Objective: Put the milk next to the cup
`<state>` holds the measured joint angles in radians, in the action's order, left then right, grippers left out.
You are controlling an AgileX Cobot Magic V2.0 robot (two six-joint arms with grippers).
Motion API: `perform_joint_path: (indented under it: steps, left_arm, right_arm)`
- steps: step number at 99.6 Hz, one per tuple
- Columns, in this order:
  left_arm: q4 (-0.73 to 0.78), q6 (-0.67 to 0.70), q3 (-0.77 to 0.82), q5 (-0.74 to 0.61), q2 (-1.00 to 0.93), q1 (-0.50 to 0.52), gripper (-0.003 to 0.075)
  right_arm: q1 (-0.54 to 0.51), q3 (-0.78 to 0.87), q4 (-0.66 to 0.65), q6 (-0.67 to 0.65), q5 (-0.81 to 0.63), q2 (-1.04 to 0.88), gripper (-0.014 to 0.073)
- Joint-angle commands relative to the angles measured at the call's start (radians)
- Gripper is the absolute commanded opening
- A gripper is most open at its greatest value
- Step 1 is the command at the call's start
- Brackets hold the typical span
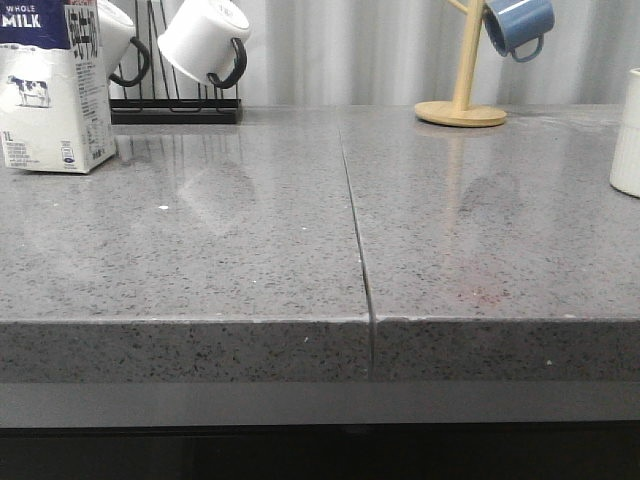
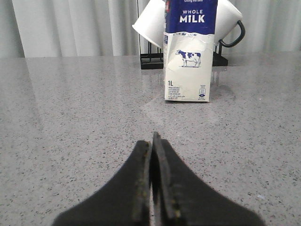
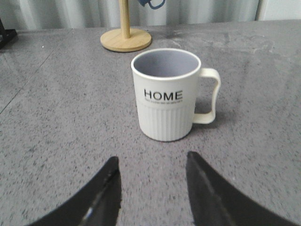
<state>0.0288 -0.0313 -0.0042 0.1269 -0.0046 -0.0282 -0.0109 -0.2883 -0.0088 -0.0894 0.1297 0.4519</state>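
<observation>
1. Milk (image 1: 55,85) stands upright at the upper left of the front frame, on the surface (image 1: 300,240), just in front of the black rack (image 1: 175,110) holding white mugs (image 1: 205,40).
2. Cup (image 1: 627,135) is at the far right edge of the front frame, cropped. Well apart from the milk, so nothing done yet.
3. Left pincer (image 2: 154,141): clenched, empty, pointed at the milk, which sits upper centre in its frame.
4. Right pincer (image 3: 150,174): released, empty, cup just ahead, centre of its frame, handle to the right.
5. Risks, my read:
   - Left pincer must spread before it reaches the milk; if it arrives clenched it shoves the carton back into the rack.
   - Tall carton: a high or off-centre grip could tip it, and a hard squeeze could crush it.
   - Long carry across the seam (image 1: 355,230); dragging could catch there.
   - Setting down too close could knock the cup or its handle.
   - Blue mug (image 1: 518,25) on the wooden stand (image 1: 462,100) is close to the travel path.
</observation>
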Motion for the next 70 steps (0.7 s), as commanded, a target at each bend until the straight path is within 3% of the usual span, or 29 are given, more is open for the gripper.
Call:
perform_joint_path:
  steps: [1, 35, 53, 70]
  left_arm:
    - [-0.002, 0.008, 0.044, -0.079, -0.027, 0.002, -0.002]
    - [-0.002, 0.008, 0.044, -0.079, -0.027, 0.002, -0.002]
    - [-0.002, 0.008, 0.044, -0.079, -0.027, 0.002, -0.002]
    - [-0.002, 0.008, 0.044, -0.079, -0.027, 0.002, -0.002]
  right_arm:
    - [-0.018, -0.034, -0.01, 0.004, -0.183, 0.081, 0.0361]
    - [-0.174, -0.034, -0.01, 0.022, -0.528, 0.397, 0.0361]
    - [-0.185, -0.034, -0.008, 0.022, -0.717, 0.542, 0.0361]
    - [-0.185, -0.034, 0.044, 0.03, -0.795, 0.655, 0.0361]
